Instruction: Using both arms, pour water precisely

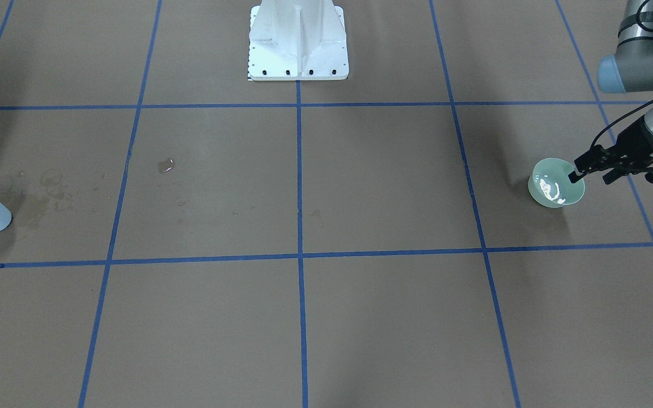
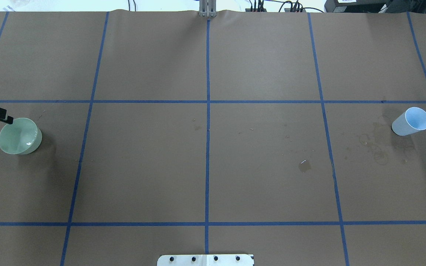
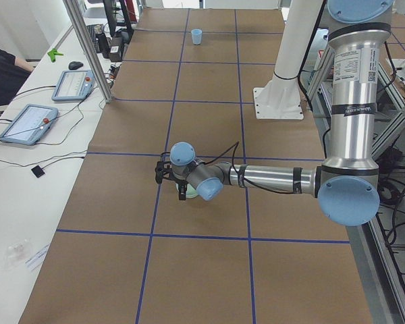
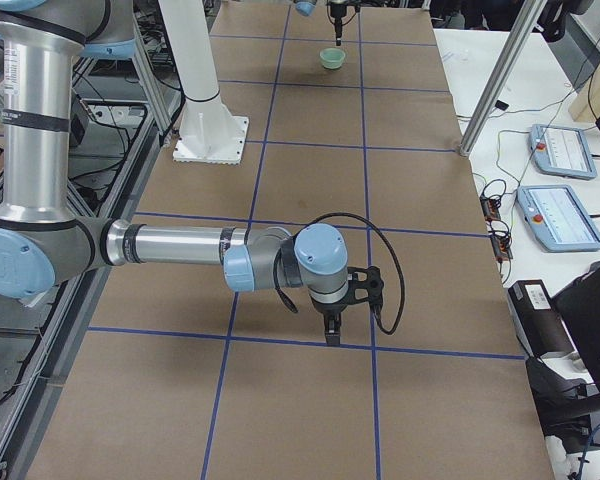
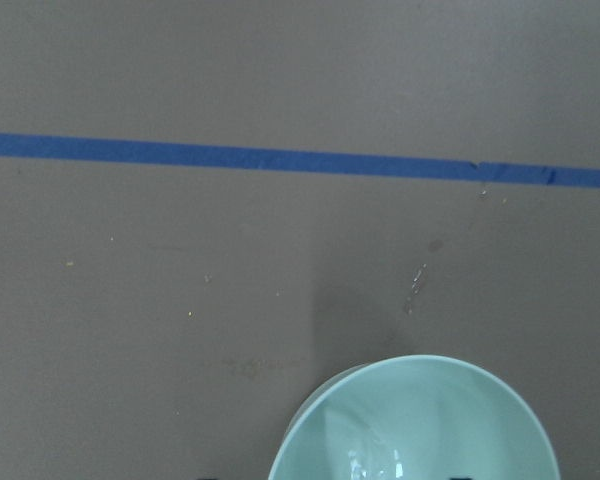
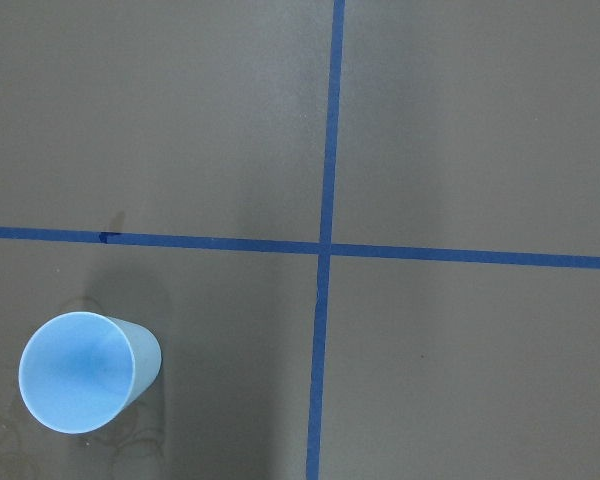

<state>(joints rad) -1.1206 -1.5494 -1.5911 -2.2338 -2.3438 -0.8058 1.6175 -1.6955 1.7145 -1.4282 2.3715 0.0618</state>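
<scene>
Hazard: pale-green round bowl (image 1: 535, 194) tips, spilling water (image 1: 551, 190), if left tool (image 1: 592, 173), jaws apart at its rim, closes skewed.
Right tool (image 4: 332, 332): aperture cannot be told; light-blue tapered cup (image 6: 80, 372) ungripped.

My bench (image 2: 264, 55) is covered from edge to edge with dull brown paper, and blue tape lines (image 2: 208, 147) cut it into big squares. Dried brownish rings (image 2: 374, 146) stain the paper toward the right end. Along the far edge stands a white side table (image 3: 27, 202) carrying two tablets (image 3: 27, 123) and a black mouse (image 3: 75, 65). A slanted aluminium post (image 3: 88, 47) rises at that edge. The light is even, leaving only soft shadows on the paper.
</scene>
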